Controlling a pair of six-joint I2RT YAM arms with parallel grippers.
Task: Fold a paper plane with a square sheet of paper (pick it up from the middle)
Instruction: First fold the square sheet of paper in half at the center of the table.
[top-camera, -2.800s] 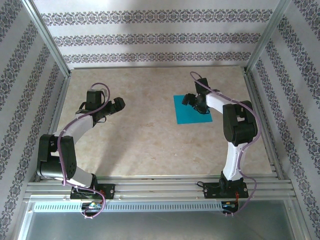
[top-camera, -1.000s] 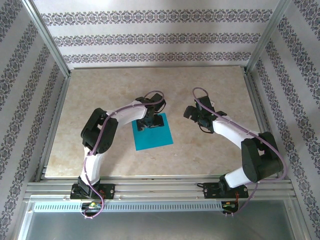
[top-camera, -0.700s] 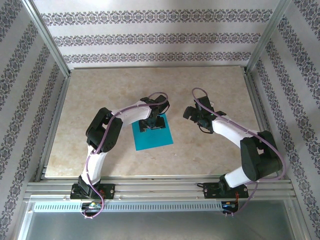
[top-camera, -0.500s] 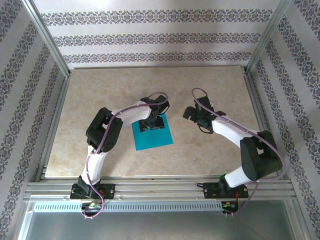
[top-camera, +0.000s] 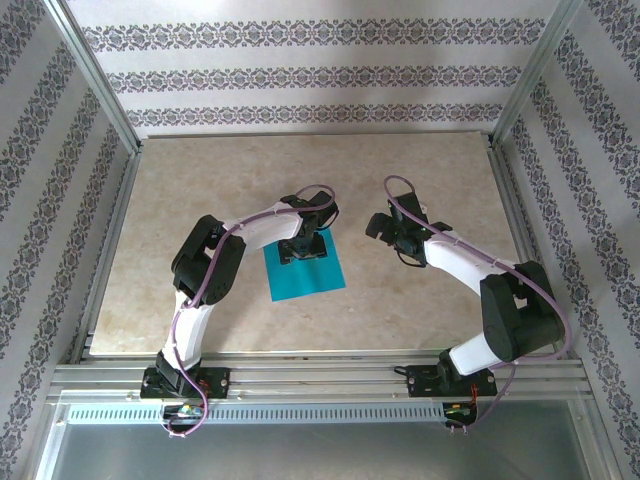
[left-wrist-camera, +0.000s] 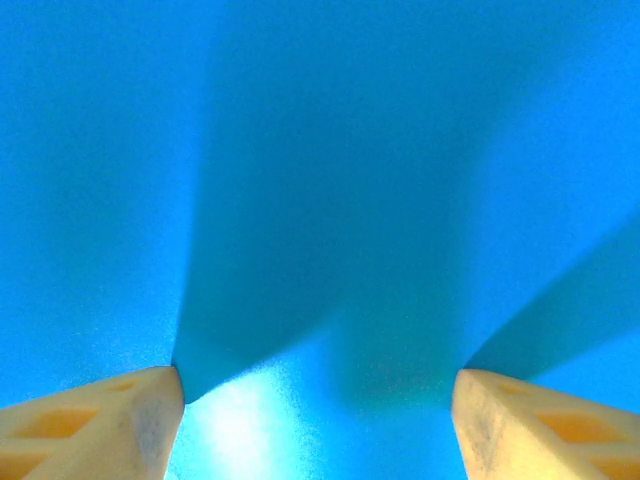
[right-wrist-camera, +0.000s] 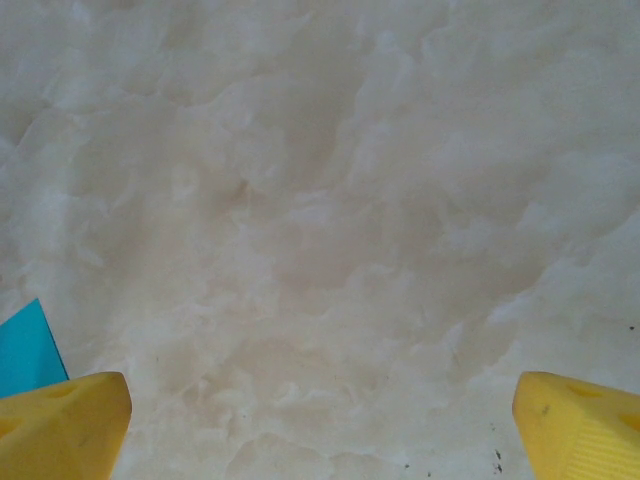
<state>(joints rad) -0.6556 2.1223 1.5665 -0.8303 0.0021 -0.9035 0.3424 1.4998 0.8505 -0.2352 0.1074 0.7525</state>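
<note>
The square sheet of paper (top-camera: 307, 275), teal-blue and flat, lies near the middle of the marbled table (top-camera: 200, 200). My left gripper (top-camera: 303, 246) is down on the sheet's far half, open. In the left wrist view both yellow fingertips (left-wrist-camera: 120, 420) rest on the paper (left-wrist-camera: 320, 150), wide apart, with the gripper (left-wrist-camera: 318, 400) straddling a bare patch of it. My right gripper (top-camera: 386, 228) hovers open over bare table to the right of the sheet. In the right wrist view the gripper (right-wrist-camera: 320, 420) holds nothing, and a corner of the sheet (right-wrist-camera: 25, 350) shows at the left edge.
Aluminium frame rails (top-camera: 320, 375) run along the near edge and up both sides. Patterned walls (top-camera: 320, 75) enclose the table at the back and sides. Bare tabletop (right-wrist-camera: 320, 200) lies under the right gripper.
The sheet has gone from the right side to the middle and the right gripper has left it. The left arm has come over it, then hardly moved in the last second.
</note>
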